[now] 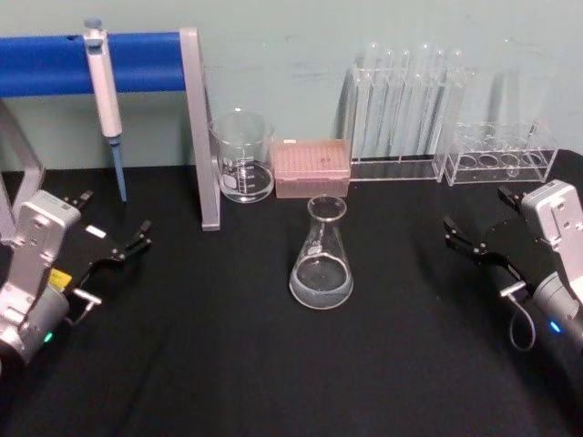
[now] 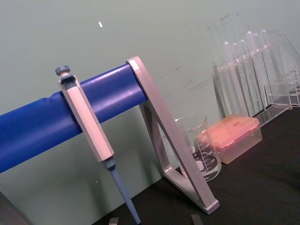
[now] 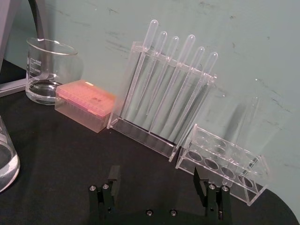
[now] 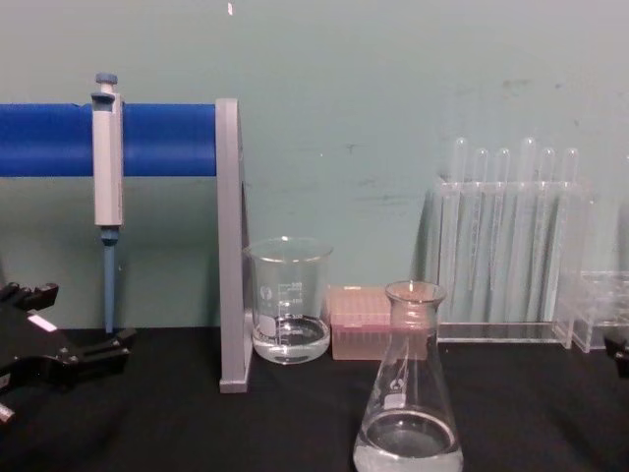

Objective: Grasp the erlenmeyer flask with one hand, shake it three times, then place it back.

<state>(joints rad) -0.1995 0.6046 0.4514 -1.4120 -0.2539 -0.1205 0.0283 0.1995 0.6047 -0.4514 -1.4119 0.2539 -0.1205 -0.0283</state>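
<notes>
Jaws apart, away from flask (image 1: 322,259)

The erlenmeyer flask (image 1: 321,259) stands upright near the middle of the surface (image 1: 200,346), apart from everything else. Behind it, along the far edge, a row runs from left to right: a stand post (image 1: 202,137), a beaker (image 1: 243,157) just beside the post, a tip box (image 1: 312,168) close beside the beaker, a rack of test tubes (image 1: 401,118), then a lower rack (image 1: 501,155) toward the far right corner. A bar (image 1: 55,62) reaches left from the post's top, and a pipette (image 1: 105,91) hangs from it over the far left part. The left gripper (image 1: 117,214) sits by the left edge and the right gripper (image 1: 475,214) by the right edge, both well apart from the flask.
</notes>
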